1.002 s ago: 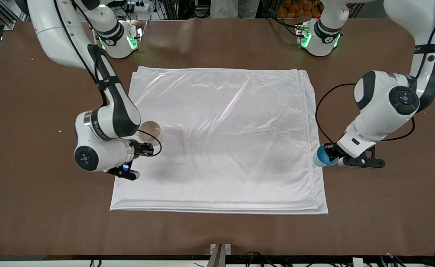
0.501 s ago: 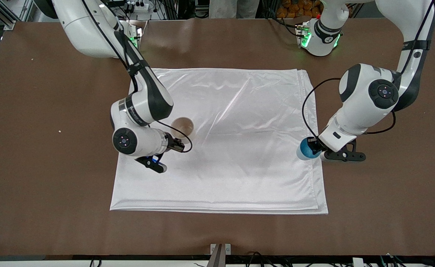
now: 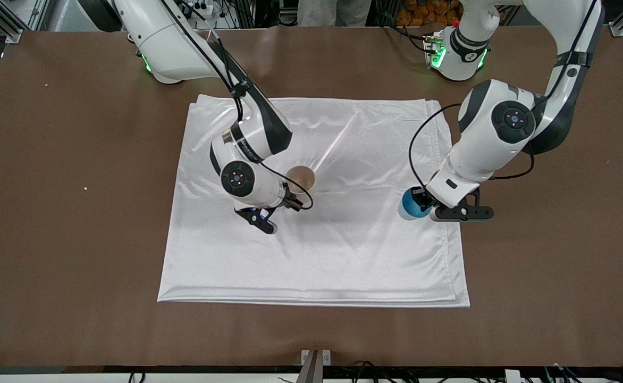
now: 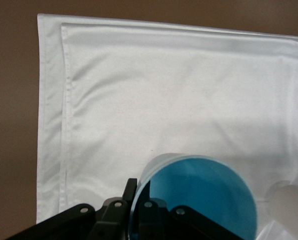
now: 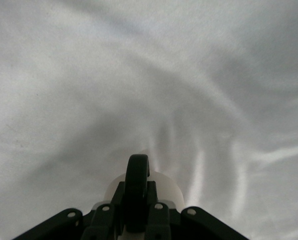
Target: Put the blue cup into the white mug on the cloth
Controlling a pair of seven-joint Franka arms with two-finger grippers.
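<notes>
Two grippers hold cups above the cloth (image 3: 317, 213). Pinching the blue cup's (image 3: 411, 205) rim, the left gripper (image 3: 427, 205) hangs over the cloth just inside the layered edge at the left arm's end. Clamped on the white mug's (image 3: 301, 180) black handle (image 5: 138, 175), the right gripper (image 3: 291, 201) hangs over mid-cloth. Open satin separates them; brown table (image 3: 77, 213) rings the cloth.

A brown table (image 3: 51, 213) carries a large white cloth (image 3: 343, 255), spread flat about its middle with folded, layered edges toward the left arm's end.
</notes>
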